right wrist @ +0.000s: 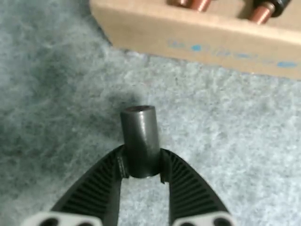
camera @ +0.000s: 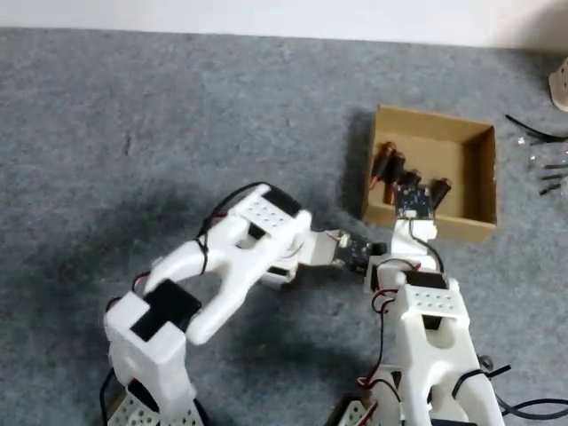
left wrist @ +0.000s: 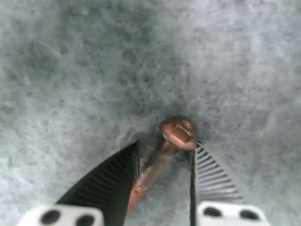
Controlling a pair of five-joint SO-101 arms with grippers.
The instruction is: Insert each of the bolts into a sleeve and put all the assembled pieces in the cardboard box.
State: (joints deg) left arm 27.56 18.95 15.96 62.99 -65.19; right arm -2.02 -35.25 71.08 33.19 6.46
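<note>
My left gripper (left wrist: 164,143) is part open around a copper bolt (left wrist: 171,141), which lies slanted between the fingers with its hex head past the tips, on grey carpet. My right gripper (right wrist: 143,162) is shut on a dark sleeve (right wrist: 139,136), which stands upright with its open end up, just outside the cardboard box (right wrist: 211,37). In the high view the left gripper (camera: 359,256) is close beside the right arm (camera: 430,311), in front of the cardboard box (camera: 430,226). Several assembled pieces (camera: 390,169) lie inside the box.
Black cables and small parts (camera: 543,164) lie on the carpet to the right of the box. A pale object (camera: 559,84) sits at the far right edge. Open carpet (camera: 133,133) stretches to the left and behind.
</note>
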